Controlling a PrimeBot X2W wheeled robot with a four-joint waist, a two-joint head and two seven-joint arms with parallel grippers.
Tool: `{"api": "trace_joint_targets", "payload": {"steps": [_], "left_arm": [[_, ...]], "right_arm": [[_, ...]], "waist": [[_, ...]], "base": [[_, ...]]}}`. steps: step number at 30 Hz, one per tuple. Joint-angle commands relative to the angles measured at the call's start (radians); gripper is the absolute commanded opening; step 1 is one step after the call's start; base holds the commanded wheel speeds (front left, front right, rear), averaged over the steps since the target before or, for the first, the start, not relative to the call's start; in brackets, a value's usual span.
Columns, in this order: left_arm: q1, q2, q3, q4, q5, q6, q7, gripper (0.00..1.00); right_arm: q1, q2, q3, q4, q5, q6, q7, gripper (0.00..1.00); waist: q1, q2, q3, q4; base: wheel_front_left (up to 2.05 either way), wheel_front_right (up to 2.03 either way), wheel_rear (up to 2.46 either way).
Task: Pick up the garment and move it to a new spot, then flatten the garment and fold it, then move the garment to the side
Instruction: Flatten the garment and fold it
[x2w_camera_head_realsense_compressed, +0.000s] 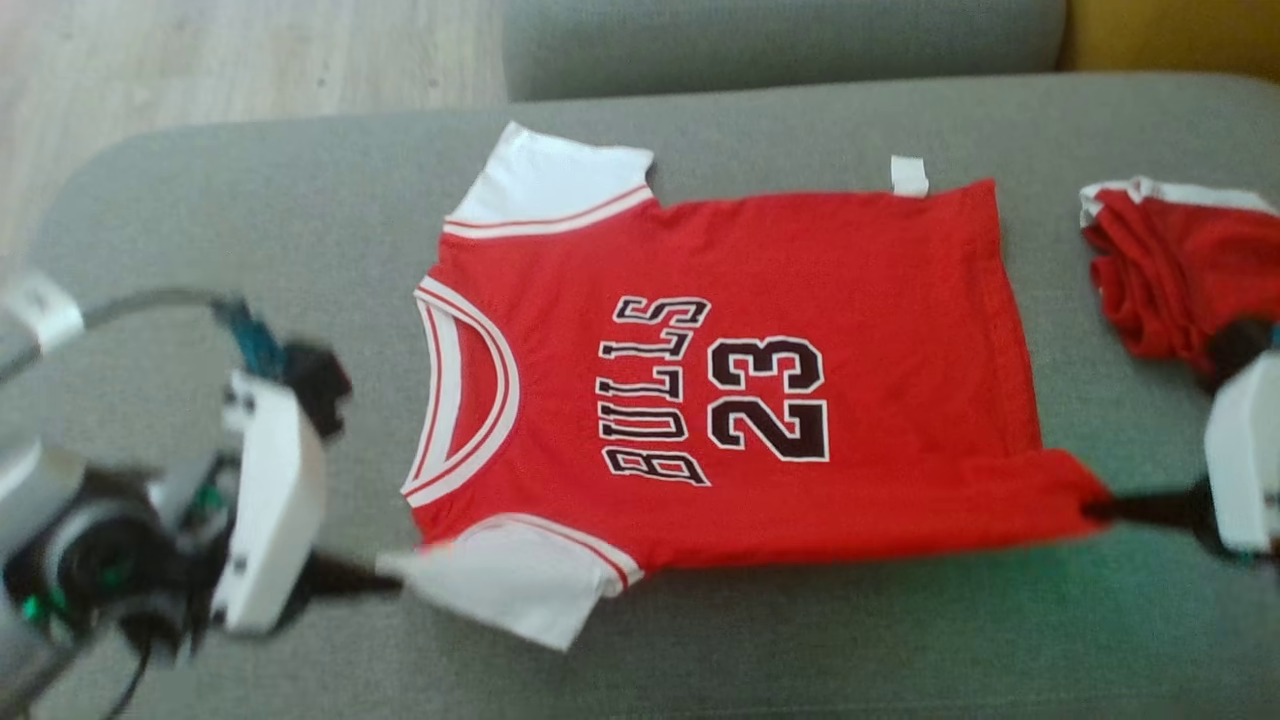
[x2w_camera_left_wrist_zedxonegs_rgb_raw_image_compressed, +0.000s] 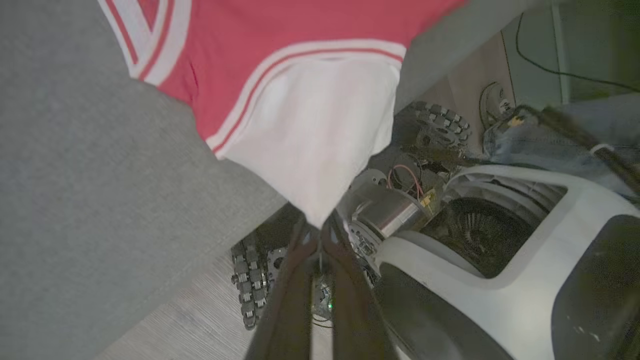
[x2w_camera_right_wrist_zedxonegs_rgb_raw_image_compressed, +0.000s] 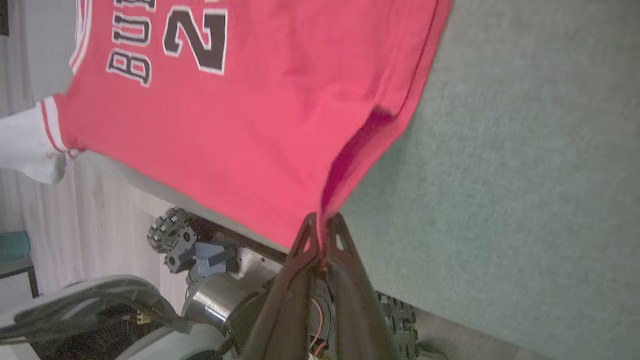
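Along the near edge of the sofa cushion, my left hand clamps the white sleeve of the Bulls jersey, and my right hand clamps its hem corner. The rest lies spread mid-cushion. It's soft, light and floppy, so I reckon corners hold best and the middle will sag.

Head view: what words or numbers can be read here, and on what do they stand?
"BULLS": chest of the red jersey, black letters edged white.
"23": same jersey, beside the word.
The white tag at its far edge: too blurred to read.
The second red garment: no text visible.
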Motion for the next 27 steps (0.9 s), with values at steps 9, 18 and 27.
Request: {"api": "trace_joint_targets", "payload": {"steps": [9, 18, 27], "left_arm": [[-0.297, -0.134, 0.066, 0.229, 0.116, -0.025, 0.005, 0.0], [-0.42, -0.216, 0.05, 0.472, 0.189, -0.052, -0.012, 0.0], [-0.44, -0.274, 0.047, 0.57, 0.2, -0.08, -0.058, 0.0]], "right_arm": [[-0.16, 0.127, -0.055, 0.193, 0.008, 0.008, 0.04, 0.0], [-0.231, 0.21, -0.068, 0.359, -0.013, 0.008, 0.049, 0.0], [-0.27, 0.278, -0.088, 0.428, -0.022, 0.008, 0.016, 0.0]], "waist": [[0.0001, 0.0, 0.096, -0.025], [0.0001, 0.0, 0.135, -0.042], [0.0001, 0.0, 0.149, -0.051]], "base": [[0.0, 0.0, 0.0], [0.0, 0.0, 0.0], [0.0, 0.0, 0.0]]}}
